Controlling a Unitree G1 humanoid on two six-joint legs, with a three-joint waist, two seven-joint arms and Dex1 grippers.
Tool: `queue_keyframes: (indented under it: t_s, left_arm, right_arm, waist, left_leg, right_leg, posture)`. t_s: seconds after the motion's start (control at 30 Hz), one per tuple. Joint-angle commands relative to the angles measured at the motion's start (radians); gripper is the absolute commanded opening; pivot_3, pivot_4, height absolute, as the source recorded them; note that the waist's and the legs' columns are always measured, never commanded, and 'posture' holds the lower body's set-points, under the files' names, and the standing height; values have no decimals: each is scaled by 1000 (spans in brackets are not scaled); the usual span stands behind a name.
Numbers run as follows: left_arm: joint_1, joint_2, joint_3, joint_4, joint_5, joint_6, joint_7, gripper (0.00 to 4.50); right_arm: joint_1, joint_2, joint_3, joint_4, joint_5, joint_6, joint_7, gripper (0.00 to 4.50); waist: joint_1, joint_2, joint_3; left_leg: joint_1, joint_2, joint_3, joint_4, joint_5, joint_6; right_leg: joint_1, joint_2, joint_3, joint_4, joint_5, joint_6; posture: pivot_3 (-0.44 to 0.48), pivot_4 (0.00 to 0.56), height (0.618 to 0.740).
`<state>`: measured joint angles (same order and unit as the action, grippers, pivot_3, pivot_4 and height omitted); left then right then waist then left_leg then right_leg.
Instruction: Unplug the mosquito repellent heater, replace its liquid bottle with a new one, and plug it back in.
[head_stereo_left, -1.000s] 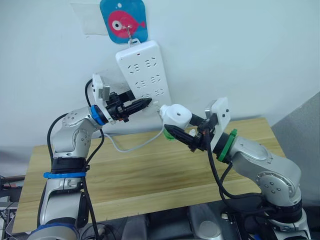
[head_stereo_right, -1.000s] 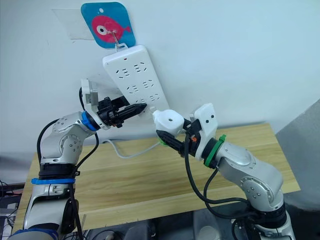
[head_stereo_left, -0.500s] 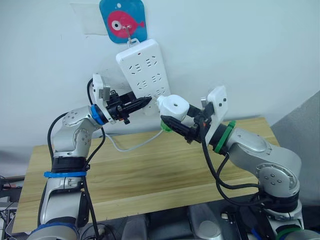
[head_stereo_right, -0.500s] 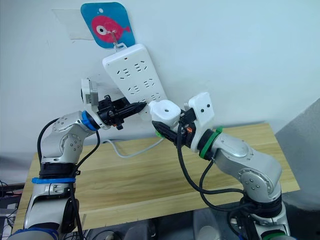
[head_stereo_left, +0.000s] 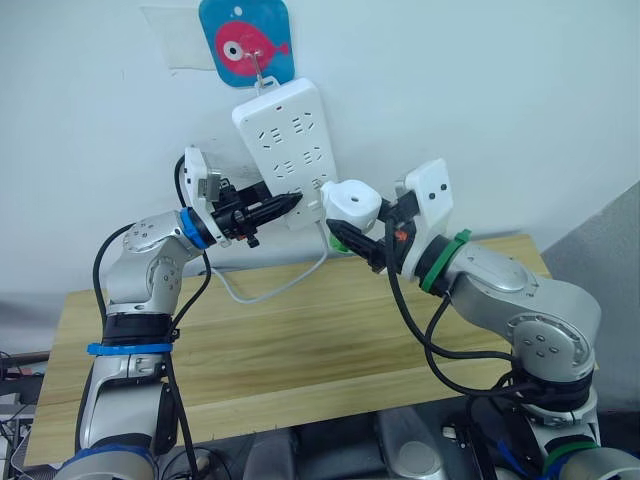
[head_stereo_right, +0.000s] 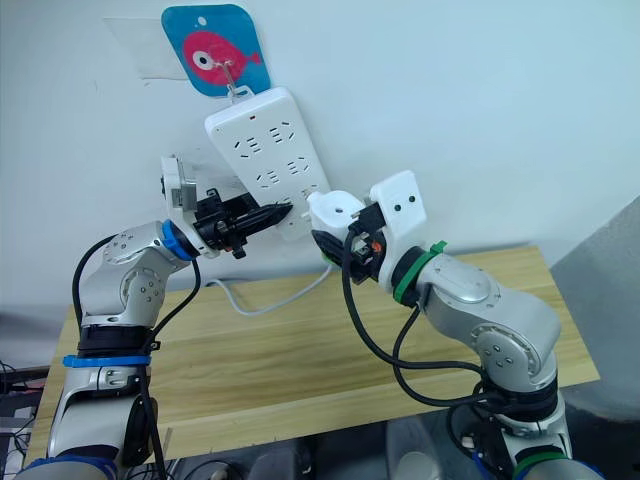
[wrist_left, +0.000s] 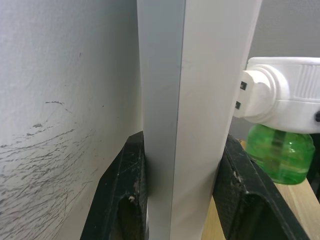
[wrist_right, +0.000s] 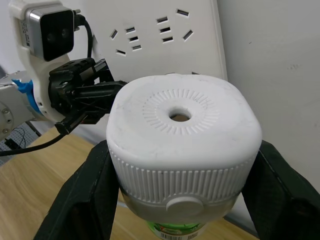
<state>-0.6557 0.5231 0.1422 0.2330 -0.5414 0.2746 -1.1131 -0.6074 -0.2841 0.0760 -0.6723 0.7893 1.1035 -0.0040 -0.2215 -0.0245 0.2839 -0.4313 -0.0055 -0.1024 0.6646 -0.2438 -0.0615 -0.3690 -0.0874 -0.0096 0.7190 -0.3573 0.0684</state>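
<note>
heater (wrist_right: 182, 150) hides most of green bottle (wrist_right: 176, 229); prongs' seating unclear

The heater (head_stereo_left: 352, 204) is a small rounded white unit with a ribbed skirt and a round vent hole ringed by fine ridges on its face; it sits raised off the table, tilted, its plug end right at the face of the strip (head_stereo_left: 290, 150) near the lower edge; a green translucent bottle (wrist_left: 280, 152) hangs screwed in beneath it, a thin dark wick visible inside.
</note>
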Motion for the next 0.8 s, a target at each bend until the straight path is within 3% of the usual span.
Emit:
queue_keyframes:
  t_s: [0.03, 0.8]
  left_arm:
    - [-8, 5, 11, -34, -1, -13, 8, 1333]
    - [3, 8, 9, -70, -10, 13, 10, 1333]
  right_arm:
    - [-16, 12, -8, -20, -14, -3, -5, 2951]
    - [-43, 65, -1, 0, -74, 28, 20, 2951]
  waist:
    - [0, 0, 0]
    - [1, 0, 0]
  left_leg:
    - [0, 0, 0, 0, 0, 0]
    - [0, 0, 0, 0, 0, 0]
  right_leg:
    - [0, 0, 0, 0, 0, 0]
    - [0, 0, 0, 0, 0, 0]
  posture:
    - [-293, 242, 740]
    - [-279, 245, 740]
